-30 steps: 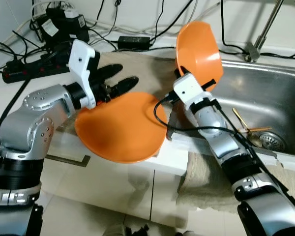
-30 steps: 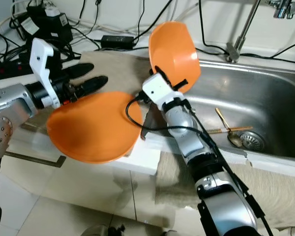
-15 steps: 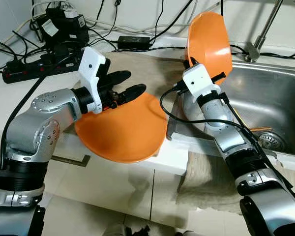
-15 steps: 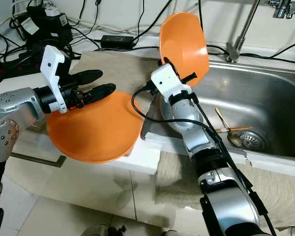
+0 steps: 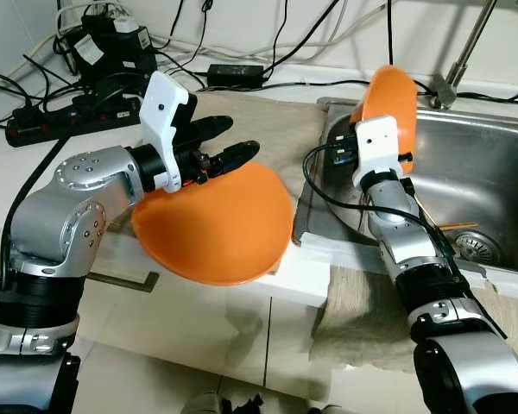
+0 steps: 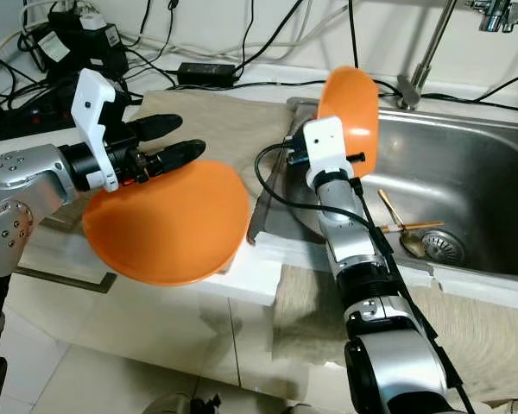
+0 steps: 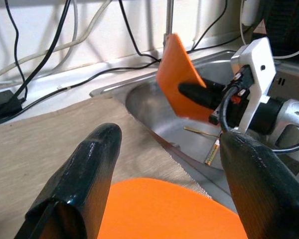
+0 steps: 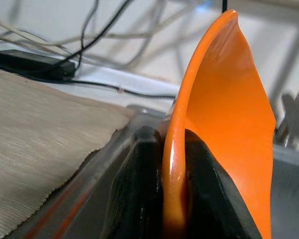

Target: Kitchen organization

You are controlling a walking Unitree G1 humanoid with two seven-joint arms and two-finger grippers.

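The right gripper (image 8: 162, 189) pinches the rim of one orange bowl (image 5: 395, 99), a finger on each side of the wall, holding it on edge over the left end of the sink (image 5: 492, 164). The left gripper (image 6: 168, 141) has its two fingers (image 7: 84, 169) spread apart, closed on nothing, just above a second, larger orange bowl (image 5: 220, 228) that sits at the counter's front edge, partly on a beige cloth (image 6: 224, 121). Two bowls in all. The right arm reaches up and forward from the counter edge; the left forearm lies level, pointing toward the sink. One spoon (image 6: 397, 226) lies in the basin near the drain.
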